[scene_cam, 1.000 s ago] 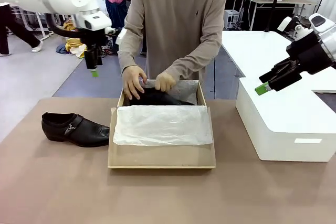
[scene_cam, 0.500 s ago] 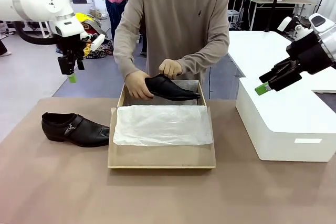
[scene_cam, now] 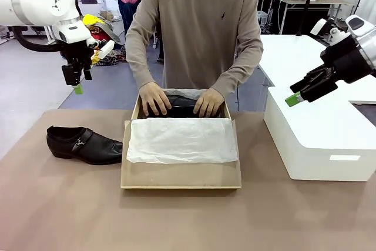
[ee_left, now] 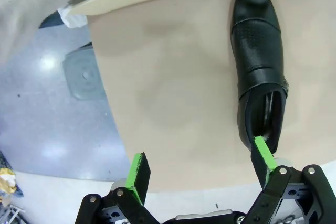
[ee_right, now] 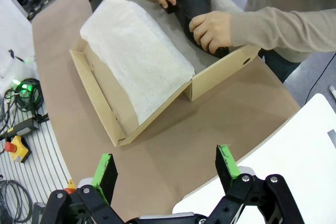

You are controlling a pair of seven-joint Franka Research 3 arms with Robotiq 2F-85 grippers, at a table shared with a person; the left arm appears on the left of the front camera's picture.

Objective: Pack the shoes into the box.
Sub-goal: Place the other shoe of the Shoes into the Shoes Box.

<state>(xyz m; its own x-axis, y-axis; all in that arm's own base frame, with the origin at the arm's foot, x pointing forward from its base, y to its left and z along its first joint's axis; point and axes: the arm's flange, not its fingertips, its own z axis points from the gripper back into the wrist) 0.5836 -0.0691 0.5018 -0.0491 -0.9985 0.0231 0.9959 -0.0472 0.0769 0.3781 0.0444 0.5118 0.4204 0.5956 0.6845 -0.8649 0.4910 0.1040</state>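
One glossy black shoe (scene_cam: 85,144) with a side buckle lies on the table left of the brown cardboard box (scene_cam: 181,180); the left wrist view shows this shoe (ee_left: 260,61) from above. The other shoe (scene_cam: 179,107) sits in the far part of the box, under both of the person's hands (scene_cam: 154,99); it is also in the right wrist view (ee_right: 195,4). White tissue paper (scene_cam: 182,139) covers the near part. My left gripper (scene_cam: 76,86) hangs open, high above the table's far left, fingers spread (ee_left: 199,156). My right gripper (scene_cam: 292,99) hovers open over the white box, holding nothing (ee_right: 165,160).
A larger white rectangular box (scene_cam: 320,139) stands at the right of the table, under my right gripper. The person stands at the far edge, arms reaching into the cardboard box. Bare tabletop stretches along the front and at the near left.
The person lifted the second shoe, then set it down in the box, and now presses it with both hands. My left arm swung leftward. The right arm stayed still.
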